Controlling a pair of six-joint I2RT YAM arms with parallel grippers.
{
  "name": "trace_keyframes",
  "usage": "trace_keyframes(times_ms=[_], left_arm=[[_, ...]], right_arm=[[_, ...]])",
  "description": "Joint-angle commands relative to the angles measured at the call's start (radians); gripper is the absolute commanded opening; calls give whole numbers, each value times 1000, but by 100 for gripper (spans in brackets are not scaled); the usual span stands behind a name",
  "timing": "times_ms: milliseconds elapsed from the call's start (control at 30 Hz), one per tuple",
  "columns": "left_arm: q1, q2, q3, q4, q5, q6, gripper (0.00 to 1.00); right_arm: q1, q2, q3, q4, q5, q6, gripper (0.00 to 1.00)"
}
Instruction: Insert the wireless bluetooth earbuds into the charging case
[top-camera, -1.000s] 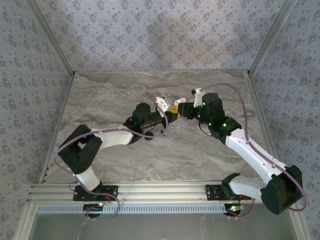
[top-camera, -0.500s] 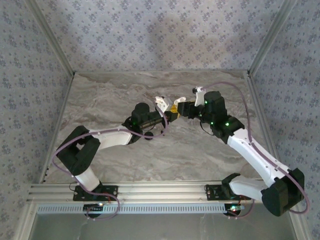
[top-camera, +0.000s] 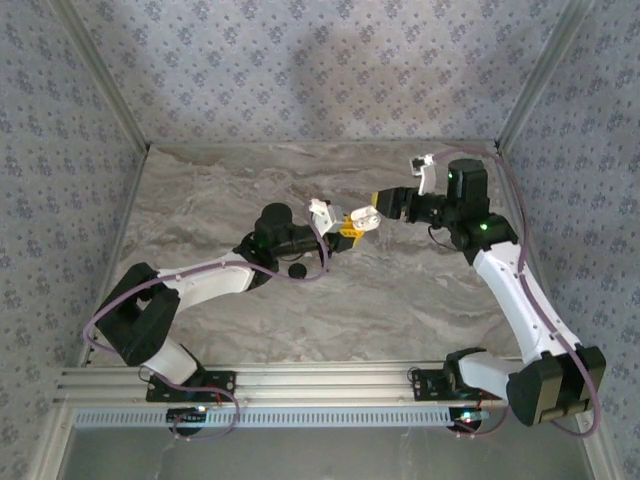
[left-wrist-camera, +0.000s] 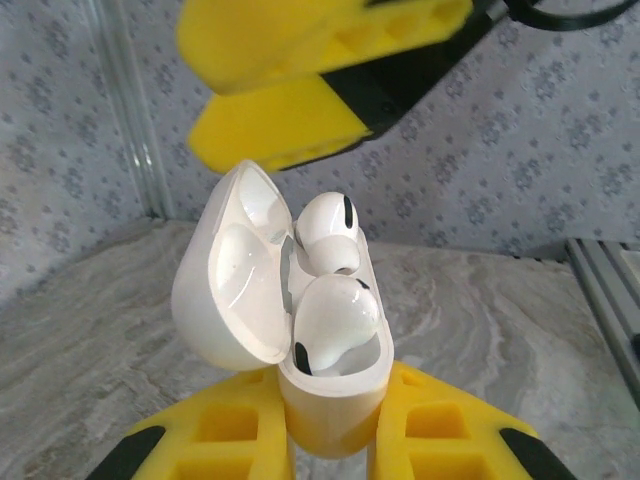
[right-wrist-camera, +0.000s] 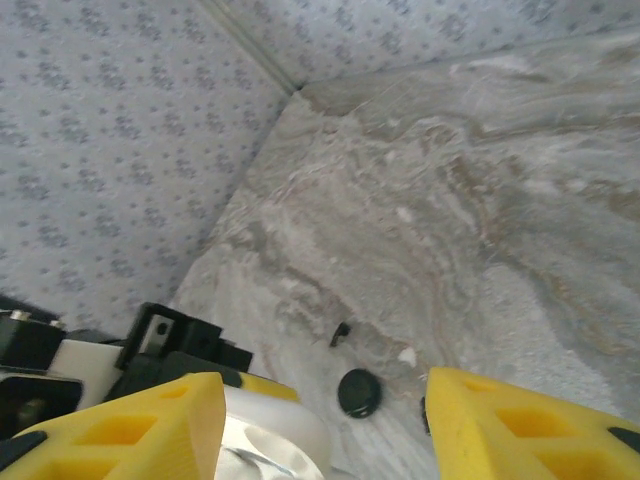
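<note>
- Earbuds: two white wireless bluetooth earbuds, one (left-wrist-camera: 330, 232) above the other (left-wrist-camera: 338, 318), sit side by side in the wells of the charging case (left-wrist-camera: 330, 405), black sensor marks showing.
- Left arm (top-camera: 190, 285) reaches from the near left edge toward the middle of the table (top-camera: 200, 200).
- Round black object (top-camera: 297, 270) lies on the table just beside the left arm's wrist; the right wrist camera also shows it (right-wrist-camera: 358, 392), with a smaller black piece (right-wrist-camera: 340, 332) near it, too small to identify.
- Left gripper (top-camera: 345, 228) is clamped on the case: in the left wrist view its yellow fingers (left-wrist-camera: 225, 440) press on both sides of the case's lower body, holding it upright above the table.
- Case lid (left-wrist-camera: 235, 290) is hinged open, tilted back to the left, glossy white inside.
- In the overhead view the case (top-camera: 365, 218) lies between the two grippers, well above the marbled table.
- Right gripper (top-camera: 388, 200) is just beside the case and apart from it, its jaws spread and holding nothing.
- In the right wrist view the yellow fingers (right-wrist-camera: 130, 420) stand wide apart, with the case's white edge low between them.
- In the left wrist view the right gripper (left-wrist-camera: 300, 85) hangs just above the open lid without touching it.
- Right arm (top-camera: 520, 290) rises from the near right corner.
</note>
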Motion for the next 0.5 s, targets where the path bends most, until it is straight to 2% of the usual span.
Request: trace_keyframes(times_ms=[0, 133, 467], left_arm=[[-4, -22, 40, -30, 69, 31, 7], [-4, -20, 45, -37, 64, 31, 7], [-2, -25, 51, -50, 38, 29, 8]], right_arm=[[-7, 31, 30, 9, -184, -9, 58], [-5, 52, 28, 34, -251, 3, 58], [-6, 33, 3, 32, -298, -4, 56]])
